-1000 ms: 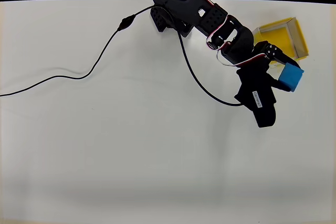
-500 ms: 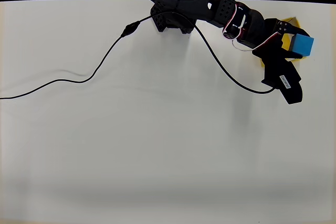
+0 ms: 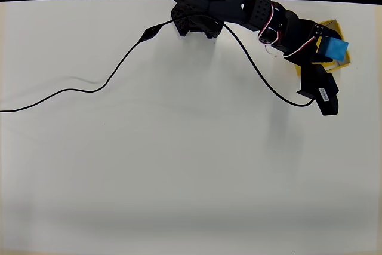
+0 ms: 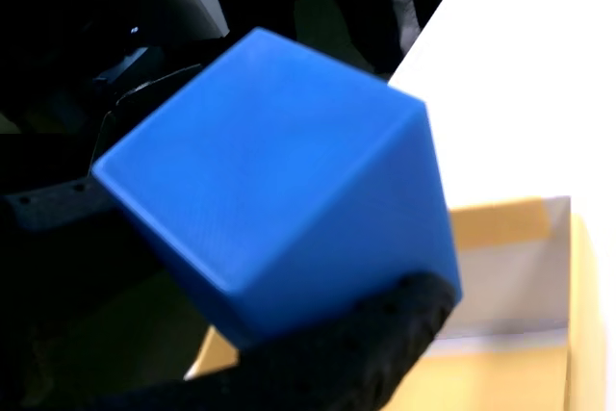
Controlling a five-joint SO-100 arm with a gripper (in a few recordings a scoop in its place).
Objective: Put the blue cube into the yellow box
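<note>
We hold the blue cube [image 3: 333,49] clamped in the gripper [image 3: 325,52], tilted on a corner above the yellow box [image 3: 340,64]. Released like this, we judge it could strike a thin wall and tumble out onto the table [image 3: 179,159]. What we see of the box's floor [image 4: 500,382] lies bare, though the cube hides much of it.

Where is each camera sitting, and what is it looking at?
Overhead view: sits high above, looking straight down at the white table; the black arm and its gripper show.
Wrist view: rides on the gripper, looking along the fingers; one dark finger shows.
Both see the blue cube held over the yellow box.
</note>
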